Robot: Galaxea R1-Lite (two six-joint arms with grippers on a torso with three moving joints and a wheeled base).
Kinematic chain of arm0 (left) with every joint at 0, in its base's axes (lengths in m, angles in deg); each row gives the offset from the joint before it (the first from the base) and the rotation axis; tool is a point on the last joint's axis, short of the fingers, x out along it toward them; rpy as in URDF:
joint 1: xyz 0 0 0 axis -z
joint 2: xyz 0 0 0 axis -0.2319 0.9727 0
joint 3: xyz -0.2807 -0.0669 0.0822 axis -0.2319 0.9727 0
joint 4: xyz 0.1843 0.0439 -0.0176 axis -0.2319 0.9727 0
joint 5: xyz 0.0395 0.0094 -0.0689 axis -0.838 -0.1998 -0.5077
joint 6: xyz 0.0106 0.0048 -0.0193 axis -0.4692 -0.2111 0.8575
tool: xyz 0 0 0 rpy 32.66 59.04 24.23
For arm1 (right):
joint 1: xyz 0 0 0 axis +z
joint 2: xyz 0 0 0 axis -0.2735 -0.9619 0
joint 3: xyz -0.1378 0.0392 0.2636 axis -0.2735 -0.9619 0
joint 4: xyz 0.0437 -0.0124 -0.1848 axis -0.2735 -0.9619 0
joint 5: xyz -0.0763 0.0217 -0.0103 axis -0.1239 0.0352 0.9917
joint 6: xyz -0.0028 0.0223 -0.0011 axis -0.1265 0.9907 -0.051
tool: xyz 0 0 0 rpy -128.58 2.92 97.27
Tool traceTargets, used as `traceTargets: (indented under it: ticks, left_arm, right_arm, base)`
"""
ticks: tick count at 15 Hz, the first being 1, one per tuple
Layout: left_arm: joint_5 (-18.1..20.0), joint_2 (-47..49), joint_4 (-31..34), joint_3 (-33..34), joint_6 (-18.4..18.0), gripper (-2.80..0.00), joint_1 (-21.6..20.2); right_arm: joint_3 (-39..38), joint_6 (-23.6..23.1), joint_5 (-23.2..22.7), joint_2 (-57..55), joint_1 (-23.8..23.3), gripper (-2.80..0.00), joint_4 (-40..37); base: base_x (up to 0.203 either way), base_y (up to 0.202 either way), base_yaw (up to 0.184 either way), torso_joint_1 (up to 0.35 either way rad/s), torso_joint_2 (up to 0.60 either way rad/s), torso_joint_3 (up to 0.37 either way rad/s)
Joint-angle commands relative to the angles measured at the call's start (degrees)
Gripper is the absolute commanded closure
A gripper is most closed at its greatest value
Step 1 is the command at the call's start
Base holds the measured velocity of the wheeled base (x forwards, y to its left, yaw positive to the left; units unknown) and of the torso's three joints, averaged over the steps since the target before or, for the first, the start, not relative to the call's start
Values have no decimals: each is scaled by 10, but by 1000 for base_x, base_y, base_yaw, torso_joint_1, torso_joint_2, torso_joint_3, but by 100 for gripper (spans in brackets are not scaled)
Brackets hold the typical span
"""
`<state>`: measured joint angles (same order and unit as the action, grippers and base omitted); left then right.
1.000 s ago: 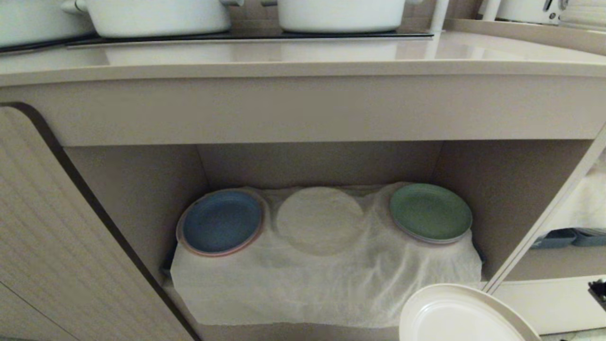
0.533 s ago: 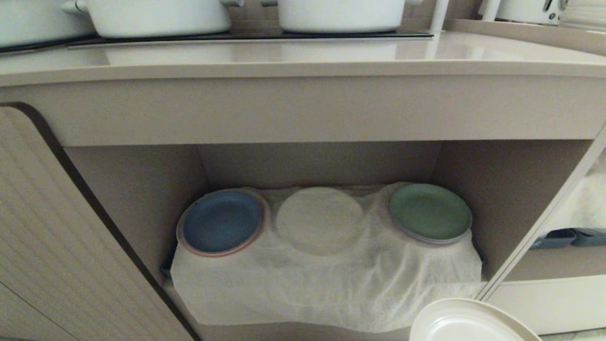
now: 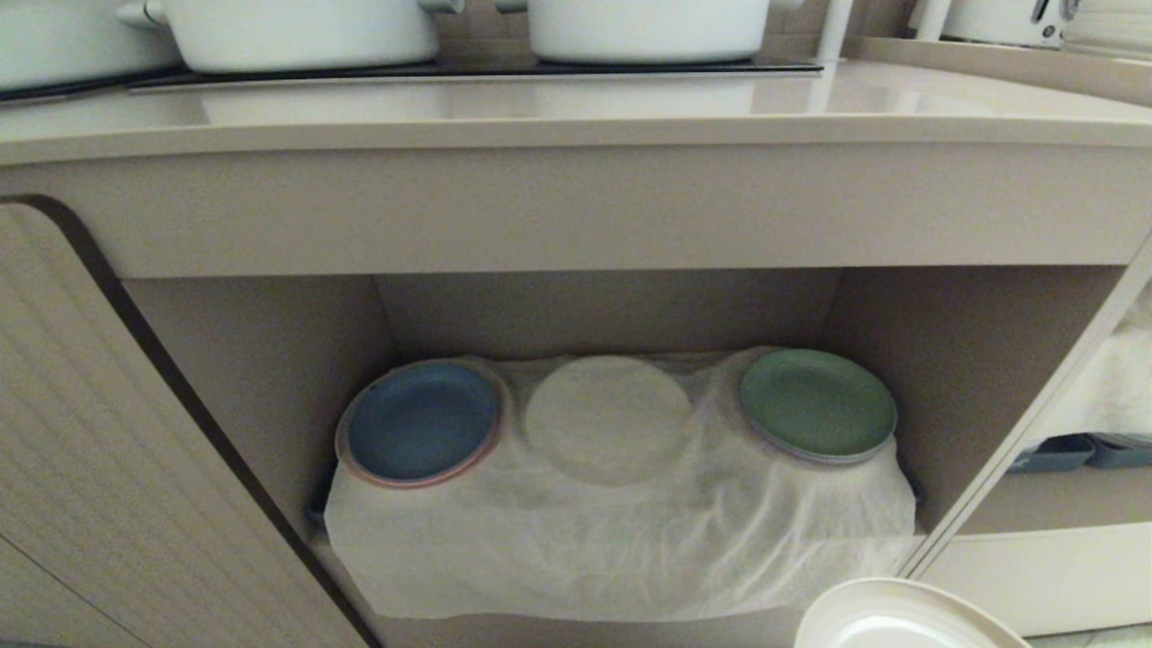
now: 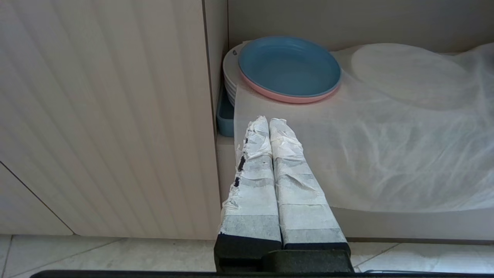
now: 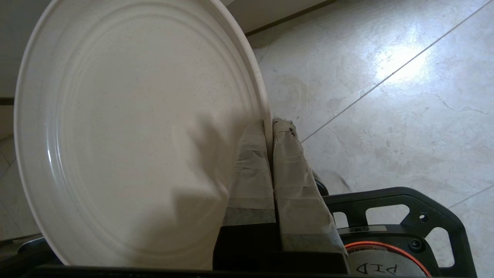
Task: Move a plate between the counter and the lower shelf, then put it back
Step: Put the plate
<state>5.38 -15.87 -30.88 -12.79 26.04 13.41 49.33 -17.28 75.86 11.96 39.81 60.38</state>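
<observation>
At the near right corner of the head view, you had the plate (image 3: 900,621) held low in front of the lower shelf (image 3: 270,378), only its far rim showing above the frame's edge. Your right gripper (image 5: 269,125) was clamped on that plate's rim, one taped finger (image 5: 251,162) lying across the upper face and the other behind the rim, with the plate standing tilted over the tiled floor (image 5: 386,96). None of the plate touched the shelf or the bench (image 3: 576,108).

Inside the lower shelf, you could see the white cloth (image 3: 621,540) draped over its floor and hanging down the front. A blue plate (image 3: 421,421) sat on the left, on a pink one atop a white stack, and a green plate (image 3: 817,403) sat on the right. Between them the cloth covered a round shape (image 3: 607,418). Up on the bench, three white pots (image 3: 297,31) stood on the black hob panel (image 3: 468,70).

Your left gripper (image 4: 269,120) was parked with its taped fingers pressed together, pointing toward the left front corner of the shelf, beside the ribbed cabinet door (image 4: 104,116) and near the blue plate.
</observation>
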Motion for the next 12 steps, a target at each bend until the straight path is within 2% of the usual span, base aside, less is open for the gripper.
traceTargets:
  ticks: [1, 12]
  left_arm:
    - [0, 0, 0, 0, 0, 0, 0]
    - [0, 0, 0, 0, 0, 0, 0]
  right_arm:
    - [0, 3, 0, 8, 1, 0, 0]
    - [-1, 3, -3, 29, 1, 0, -2]
  base:
    - [0, 0, 0, 0, 0, 0]
    - [0, 0, 0, 0, 0, 0]
